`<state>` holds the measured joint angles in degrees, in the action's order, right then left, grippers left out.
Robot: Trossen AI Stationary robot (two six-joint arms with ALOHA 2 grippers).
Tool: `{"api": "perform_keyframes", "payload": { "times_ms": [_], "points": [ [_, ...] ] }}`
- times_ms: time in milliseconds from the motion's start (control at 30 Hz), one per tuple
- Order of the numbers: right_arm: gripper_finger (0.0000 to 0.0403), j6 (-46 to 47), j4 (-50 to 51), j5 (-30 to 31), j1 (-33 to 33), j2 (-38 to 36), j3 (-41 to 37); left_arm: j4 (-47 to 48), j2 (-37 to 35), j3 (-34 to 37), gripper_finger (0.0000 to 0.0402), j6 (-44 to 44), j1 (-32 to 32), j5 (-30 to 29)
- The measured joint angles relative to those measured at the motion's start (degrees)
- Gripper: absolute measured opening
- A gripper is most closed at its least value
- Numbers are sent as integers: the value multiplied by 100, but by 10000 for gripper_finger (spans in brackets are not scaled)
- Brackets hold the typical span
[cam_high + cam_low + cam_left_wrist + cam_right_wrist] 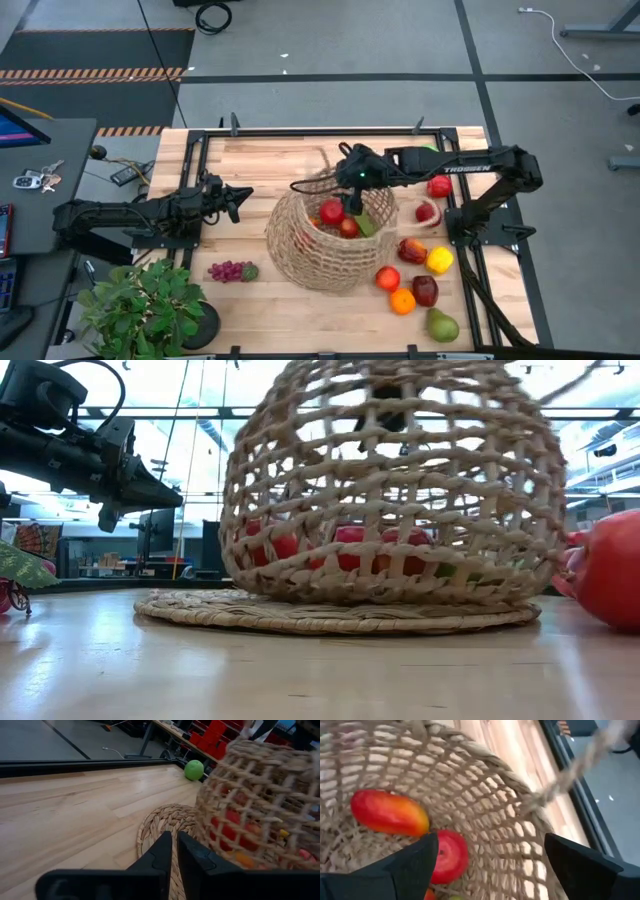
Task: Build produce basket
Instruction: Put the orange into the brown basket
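Honestly the risky bit right now is the right gripper [357,178] hanging over the mouth of the basket [300,255] with its fingers spread wide and nothing between them, at least going by the right wrist view, where you look straight down past them at a red apple [447,856] and a red-orange piece [390,813] lying at the bottom. One looped handle [580,767] runs right across that view near the fingers, so my guess is a careless pull out could snag it and drag or tip the whole basket off its woven mat [200,610]. It's a light open weave, so it probably won't resist much. Most of the produce is still outside on the surface: yellow pepper [439,260], orange [402,300], pear [441,325] and a few red ones to the right of the basket, purple grapes [228,270] off to its left, and round stuff like that could roll if bumped. The left gripper [238,198] waits left of the basket, fingers nearly closed and empty, pointing at the weave in its own wrist view, so it could nudge things if it creeps forward.
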<state>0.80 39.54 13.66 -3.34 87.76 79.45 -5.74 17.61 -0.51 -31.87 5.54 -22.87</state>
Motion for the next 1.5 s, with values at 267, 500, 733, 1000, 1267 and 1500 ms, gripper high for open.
{"api": "perform_keyframes", "payload": {
  "times_ms": [267,500,733,1000,1267,1500],
  "points": [
    [353,9,36,12,-281,-859,-1,0,0,0,40,1,0,0],
    [348,299,911,24,-720,-1743,-1,0,0,0,34,2,1,-1],
    [348,990,2460,-3,-1550,-1997,-1,0,0,0,37,1,1,0],
    [348,967,3190,-667,-2155,-2167,-8,0,0,-2,37,1,0,0],
    [348,1066,1357,-2463,-1584,-3030,-8,0,0,0,35,2,1,0],
    [348,1792,493,-2670,-108,-3005,-8,0,0,0,40,1,0,0]
  ]
}}
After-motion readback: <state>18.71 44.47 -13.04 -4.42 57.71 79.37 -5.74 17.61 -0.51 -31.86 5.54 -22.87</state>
